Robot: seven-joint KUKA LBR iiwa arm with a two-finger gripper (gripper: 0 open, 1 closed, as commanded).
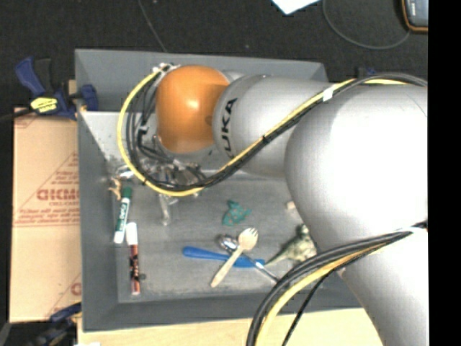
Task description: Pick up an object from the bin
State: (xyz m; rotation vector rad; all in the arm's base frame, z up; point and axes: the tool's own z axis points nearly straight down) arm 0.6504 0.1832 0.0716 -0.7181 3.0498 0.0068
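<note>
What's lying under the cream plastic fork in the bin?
A blue-handled utensil lies under the cream fork, crossing it about midway along the fork. The stretch of the blue handle right at the crossing is covered.

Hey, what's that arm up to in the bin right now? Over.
Gripper low in the bin, left half, over bare floor. Nearest things: green-capped marker on view's left, small teal piece on view's right. Nothing in the way.

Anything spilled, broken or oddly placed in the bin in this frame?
Nothing stands out. The bin holds loose things lying flat: a green marker and a red-and-white pen by the view's left wall, a teal piece mid-floor, and a cream fork crossed over a blue-handled utensil near the front. That overlap looks like ordinary clutter.
</note>
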